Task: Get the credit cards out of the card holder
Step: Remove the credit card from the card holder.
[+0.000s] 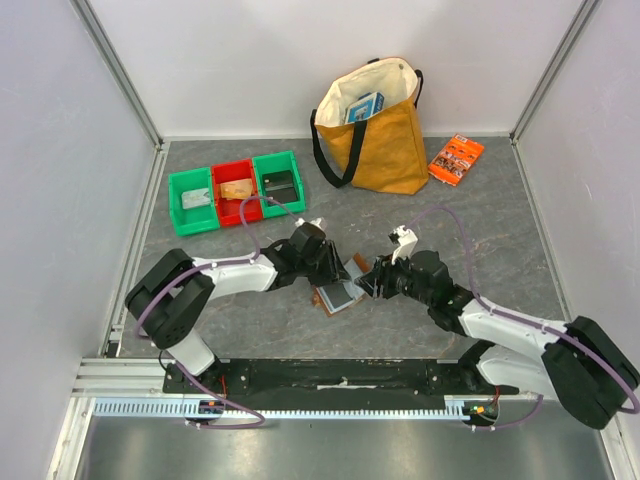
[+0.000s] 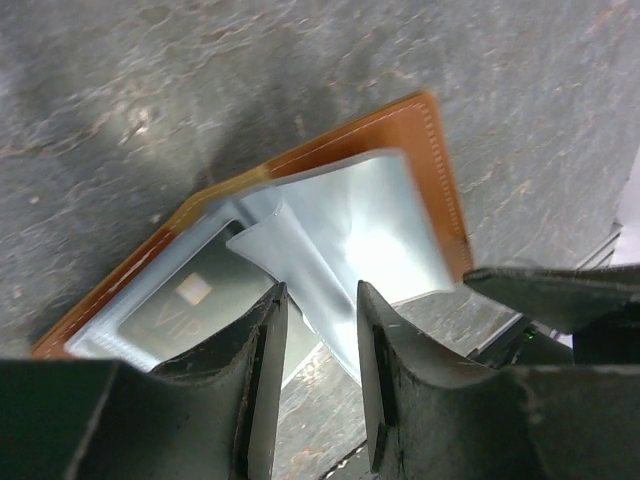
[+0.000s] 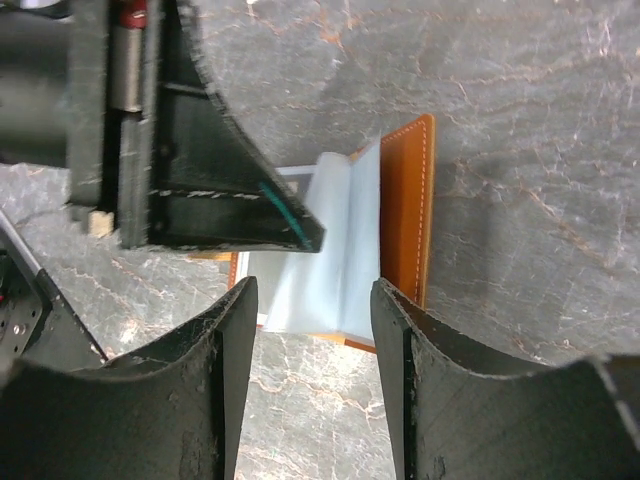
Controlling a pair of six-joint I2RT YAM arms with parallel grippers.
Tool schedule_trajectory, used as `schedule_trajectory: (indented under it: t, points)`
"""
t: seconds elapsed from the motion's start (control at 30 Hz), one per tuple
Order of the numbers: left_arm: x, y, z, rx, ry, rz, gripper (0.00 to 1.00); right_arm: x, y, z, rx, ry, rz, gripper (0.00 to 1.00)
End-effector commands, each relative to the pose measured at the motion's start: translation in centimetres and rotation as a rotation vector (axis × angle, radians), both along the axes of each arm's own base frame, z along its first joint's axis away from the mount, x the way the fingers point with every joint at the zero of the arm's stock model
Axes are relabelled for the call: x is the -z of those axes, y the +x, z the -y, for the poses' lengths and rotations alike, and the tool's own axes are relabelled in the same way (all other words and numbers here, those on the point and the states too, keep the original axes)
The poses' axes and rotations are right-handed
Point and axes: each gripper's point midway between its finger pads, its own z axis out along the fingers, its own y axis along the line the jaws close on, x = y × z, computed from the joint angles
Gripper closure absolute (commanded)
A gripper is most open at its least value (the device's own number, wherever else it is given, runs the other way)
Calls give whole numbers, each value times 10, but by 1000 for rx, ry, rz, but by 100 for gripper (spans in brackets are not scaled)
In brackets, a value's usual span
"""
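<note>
While card holder [image 1: 340, 297] lies open; left gripper [image 2: 320, 300] half-open straddling it; right gripper [image 3: 312, 295] wide, empty.

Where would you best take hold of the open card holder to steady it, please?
Probably grip the card holder by its stitched brown flap, coming in from the outer edge. That flap is bare and its rim is free, while the pale sleeves bulge up across the middle.

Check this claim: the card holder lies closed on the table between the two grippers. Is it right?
No. The card holder lies open, not closed; the left wrist view shows it. The rest stands.
</note>
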Motion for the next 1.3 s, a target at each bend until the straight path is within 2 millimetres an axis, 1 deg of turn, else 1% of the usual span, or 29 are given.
schedule_trajectory:
  t: [0.0, 0.13, 0.2, 0.3, 0.37, 0.5, 0.6, 0.67, 0.8, 0.9, 1.0, 1.03, 1.13, 1.27]
  points:
    - [-31, 16, 30, 20, -98, 51, 59, -23, -9, -7, -116, 27, 127, 44]
    - [-38, 25, 39, 26, -107, 73, 59, -29, -24, -16, -217, 73, 146, 44]
    - [-35, 28, 42, 30, -98, 73, 59, -31, -32, -21, -261, 104, 145, 45]
    - [-28, 32, 47, 36, -84, 67, 59, -25, -40, -28, -318, 118, 110, 45]
    - [-21, 35, 48, 36, -68, 63, 59, -19, -40, -30, -319, 123, 75, 46]
    - [-15, 42, 51, 44, -43, 74, 59, -2, -28, -29, -252, 104, 28, 53]
    - [-20, 48, 54, 50, -39, 95, 59, 3, -20, -32, -218, 98, 6, 55]
    - [-25, 52, 56, 55, -40, 114, 59, 7, -14, -31, -192, 87, -7, 56]
    - [-44, 63, 54, 48, -48, 178, 53, 16, -2, -27, -132, 73, -42, 57]
    - [-61, 69, 49, 41, -51, 227, 47, 22, 3, -27, -119, 78, -75, 57]
    - [-72, 73, 38, 20, -39, 265, 36, 25, 7, -26, -106, 99, -101, 57]
    - [-77, 73, 33, 13, -36, 280, 33, 26, 8, -25, -97, 103, -110, 57]
    - [-86, 67, 17, -10, -13, 314, 33, 27, 9, -26, -105, 119, -132, 58]
    - [-82, 46, -9, -19, 34, 297, 37, 26, 9, -31, -122, 149, -163, 59]
